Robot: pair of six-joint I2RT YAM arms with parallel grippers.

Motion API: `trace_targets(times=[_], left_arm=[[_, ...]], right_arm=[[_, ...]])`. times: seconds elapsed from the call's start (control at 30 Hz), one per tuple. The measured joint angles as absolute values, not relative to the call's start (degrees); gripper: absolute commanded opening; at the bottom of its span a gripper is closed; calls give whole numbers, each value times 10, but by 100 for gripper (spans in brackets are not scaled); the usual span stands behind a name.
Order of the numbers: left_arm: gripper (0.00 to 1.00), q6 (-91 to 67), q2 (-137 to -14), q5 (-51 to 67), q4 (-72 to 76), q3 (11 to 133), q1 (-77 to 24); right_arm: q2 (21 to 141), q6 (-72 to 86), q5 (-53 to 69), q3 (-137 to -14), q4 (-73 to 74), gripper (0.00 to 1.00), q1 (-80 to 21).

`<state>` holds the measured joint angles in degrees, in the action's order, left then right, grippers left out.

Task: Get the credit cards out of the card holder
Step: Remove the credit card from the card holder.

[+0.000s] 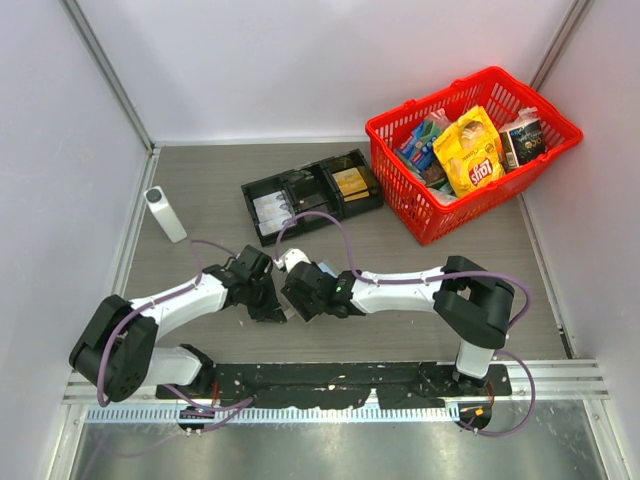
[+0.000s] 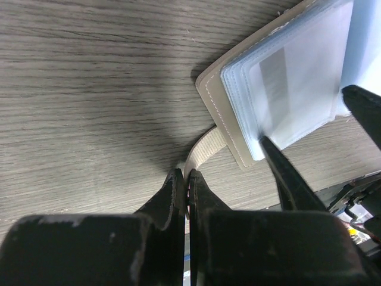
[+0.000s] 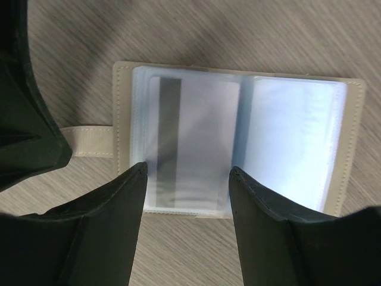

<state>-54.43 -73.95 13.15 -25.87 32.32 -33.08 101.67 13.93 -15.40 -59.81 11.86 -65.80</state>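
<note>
Left fingers (image 2: 172, 199) pinching strap (image 2: 205, 146), holder (image 2: 219, 110) cut off

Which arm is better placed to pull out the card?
Right: the open right gripper straddles the pale dark-striped card in the beige stitched card holder; the left gripper is shut on the beige strap.

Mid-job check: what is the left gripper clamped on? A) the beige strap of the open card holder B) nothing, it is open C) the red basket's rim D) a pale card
A: in the left wrist view the left gripper is shut on the beige fabric strap coming off the open beige card holder.
</note>
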Motion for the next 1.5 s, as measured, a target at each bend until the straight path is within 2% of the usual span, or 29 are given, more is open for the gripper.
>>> trace_targets(times=[0.17,0.37,0.5,0.8,1.5], left_arm=[[0,-531,-746,134,-259,323,-331],[0,-515,-746,139,-261,323,-331],[0,-508,-746,142,-263,323,-331],[0,-508,-746,142,-262,323,-331],[0,-510,-750,151,-262,323,-327]], right_arm=[[1017,133,-201,-608,133,55,-659],[1015,114,-248,-615,160,56,-659],[1000,104,-220,-615,163,62,-658],[976,108,-138,-613,119,64,-658],[1026,106,-143,-601,95,65,-662]])
